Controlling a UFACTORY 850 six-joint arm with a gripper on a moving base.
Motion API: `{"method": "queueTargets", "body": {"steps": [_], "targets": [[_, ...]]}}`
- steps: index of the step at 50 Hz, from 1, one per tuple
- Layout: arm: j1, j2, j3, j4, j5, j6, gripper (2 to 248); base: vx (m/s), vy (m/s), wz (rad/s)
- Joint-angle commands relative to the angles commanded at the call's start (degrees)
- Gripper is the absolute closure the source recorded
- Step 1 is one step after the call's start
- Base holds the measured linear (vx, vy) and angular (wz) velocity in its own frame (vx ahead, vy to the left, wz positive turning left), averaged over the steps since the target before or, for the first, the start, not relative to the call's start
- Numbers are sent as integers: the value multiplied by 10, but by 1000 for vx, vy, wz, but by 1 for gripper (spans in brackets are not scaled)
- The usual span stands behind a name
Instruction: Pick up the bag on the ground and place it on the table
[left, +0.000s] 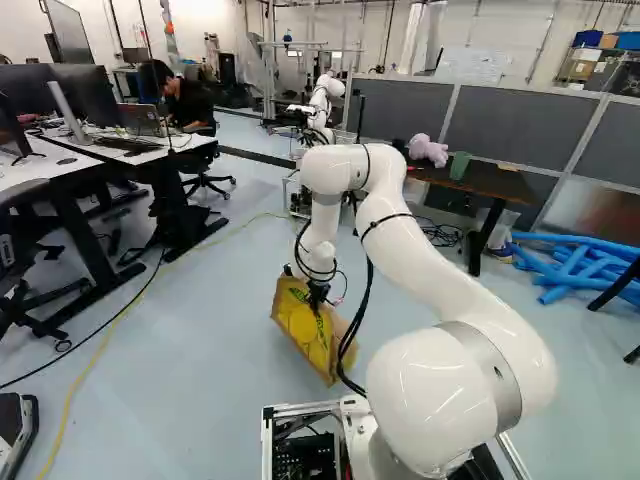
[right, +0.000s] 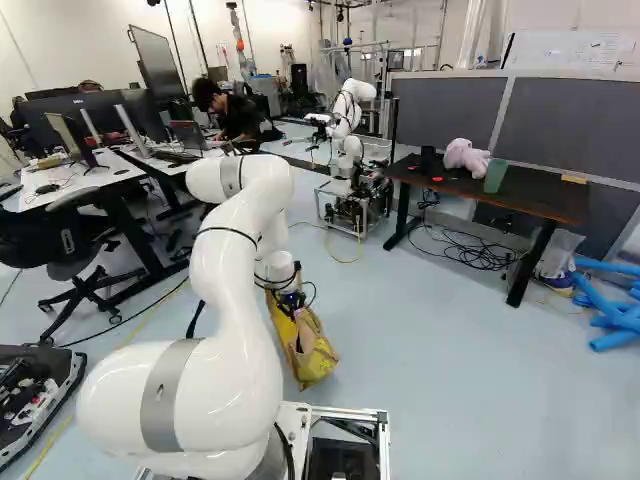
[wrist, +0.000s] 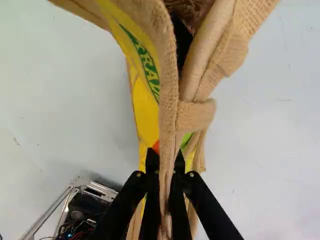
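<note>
No word can be read surely. In the left base view, at six o'clock, the bag has green print. In the right base view, a whiteboard at two o'clock bears faint writing, a monitor at ten a small mark.

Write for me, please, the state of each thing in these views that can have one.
Tool: shut on the bag's top edge
Bag: gripped, tilted, mouth partly open; floor contact cannot be told
Dark table: standing, bearing things
Green cup: standing on the dark table
Plush toy: resting beside the green cup
Laptop: open
</note>
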Motion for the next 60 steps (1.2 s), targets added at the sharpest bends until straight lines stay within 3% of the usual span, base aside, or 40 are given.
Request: {"method": "queueTargets", "body": {"steps": [35, 60], "targets": [[0, 94, 110, 64, 14, 0, 228, 0, 0, 0], [-1, 153, 155, 111, 14, 0, 228, 0, 0, 0]]}}
